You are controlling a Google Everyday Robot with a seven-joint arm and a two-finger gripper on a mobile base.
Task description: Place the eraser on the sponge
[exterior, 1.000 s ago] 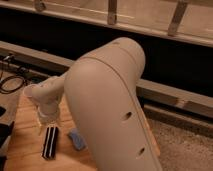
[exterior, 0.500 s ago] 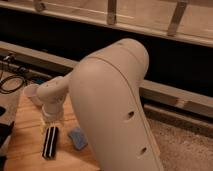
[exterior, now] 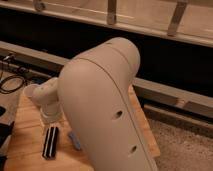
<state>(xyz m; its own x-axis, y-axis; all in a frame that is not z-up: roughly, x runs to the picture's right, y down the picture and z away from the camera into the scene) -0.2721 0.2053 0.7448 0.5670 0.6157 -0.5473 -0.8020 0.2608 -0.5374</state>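
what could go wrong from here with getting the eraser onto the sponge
The gripper, open, hangs over the far end of the eraser, not its middle; gripped there, the long block might tip or slip. The sponge lies close beside the eraser, so a finger might nudge it. The arm hides most of the sponge, so placement may miss.

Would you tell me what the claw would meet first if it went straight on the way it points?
Most likely the eraser, lying on the wooden table just below the downward-pointing claw; the sponge lies beside that line, though depth is unclear.
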